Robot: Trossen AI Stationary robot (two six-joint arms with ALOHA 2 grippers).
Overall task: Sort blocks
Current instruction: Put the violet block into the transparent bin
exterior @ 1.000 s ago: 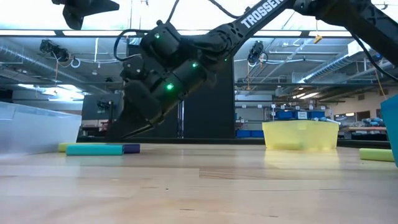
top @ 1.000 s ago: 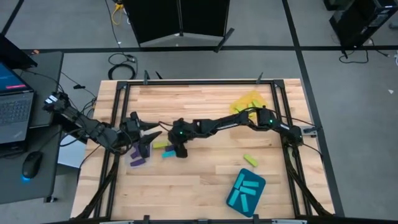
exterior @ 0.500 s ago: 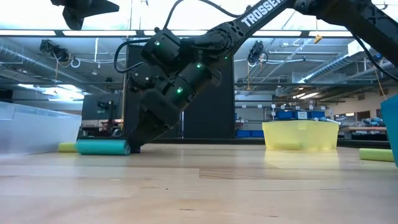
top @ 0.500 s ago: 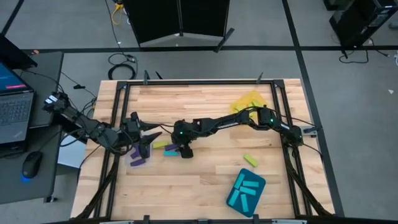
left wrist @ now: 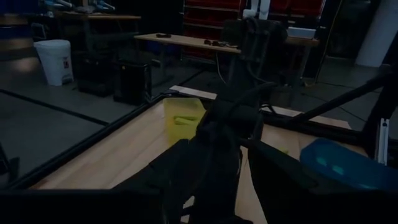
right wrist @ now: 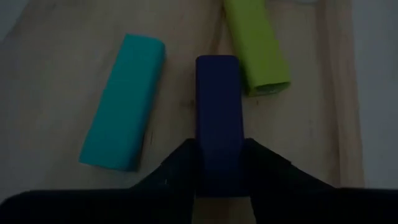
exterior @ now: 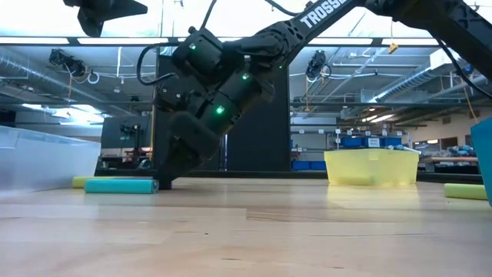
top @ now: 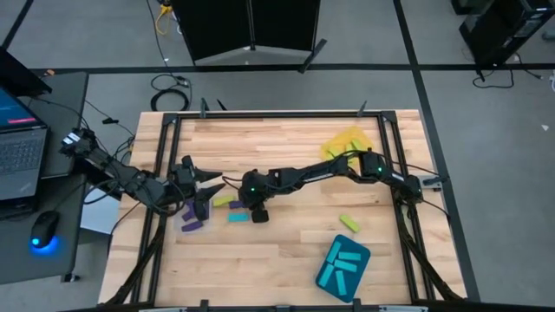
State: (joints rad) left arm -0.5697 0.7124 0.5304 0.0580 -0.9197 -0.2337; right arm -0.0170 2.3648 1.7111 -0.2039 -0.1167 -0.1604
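Now that its jaws have snapped in, the right end effector [right wrist: 217, 158] pinches the purple block [right wrist: 217, 118] mid-frame, ready for lifting; the left end effector [top: 204, 186], half-open and empty, waits.

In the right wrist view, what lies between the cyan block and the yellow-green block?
A purple block, gripped between the right gripper's fingers, with the cyan block and yellow-green block on either side.

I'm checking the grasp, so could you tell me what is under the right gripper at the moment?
Under the right gripper, a purple block sits between its fingers on the table, with a teal block and a green block either side. The purple block's near end is visible.
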